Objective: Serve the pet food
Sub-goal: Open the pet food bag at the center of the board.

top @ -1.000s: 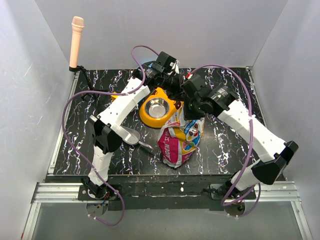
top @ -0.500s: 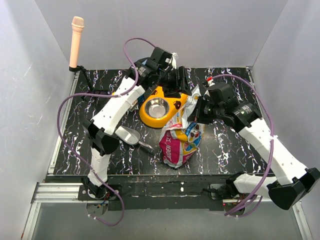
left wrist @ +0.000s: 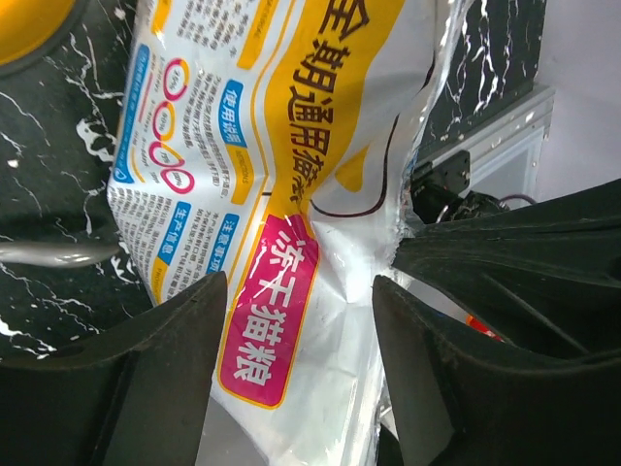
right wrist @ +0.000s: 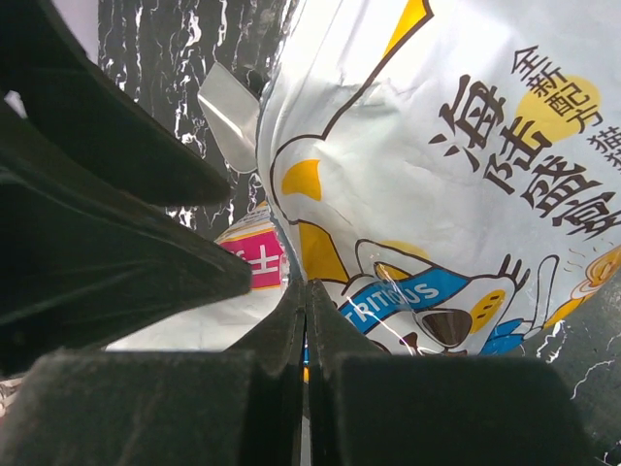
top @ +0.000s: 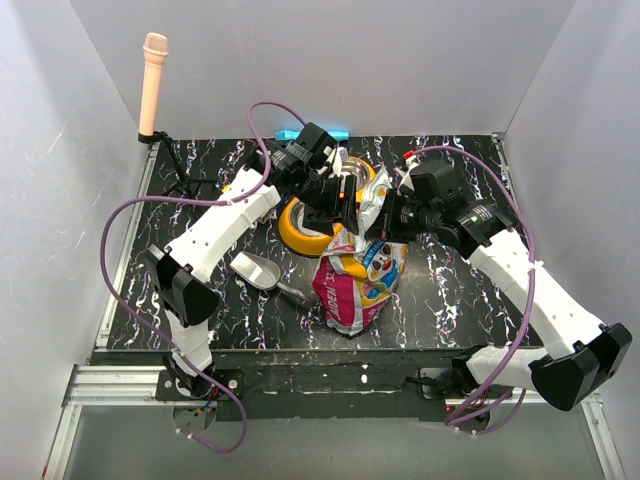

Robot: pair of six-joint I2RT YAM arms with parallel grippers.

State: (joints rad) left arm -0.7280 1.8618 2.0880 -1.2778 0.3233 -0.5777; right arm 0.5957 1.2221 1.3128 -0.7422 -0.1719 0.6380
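Observation:
The pet food is hidden; no kibble shows. The white, blue and pink foil bag stands on the black marbled table, its top next to the yellow double bowl. My right gripper is shut on the bag's upper edge, and a sliver of foil shows between its closed jaws. My left gripper is open over the bag's top, and its two fingers straddle the printed back panel without pinching it.
A grey scoop lies on the table left of the bag. Two steel bowl inserts show partly behind the left gripper. A pink-tipped stand rises at the back left corner and a blue object lies at the back edge.
My left gripper has opened and come from behind the bowl toward me, down over the bag's top. My right gripper stayed shut on the bag and shifted slightly.

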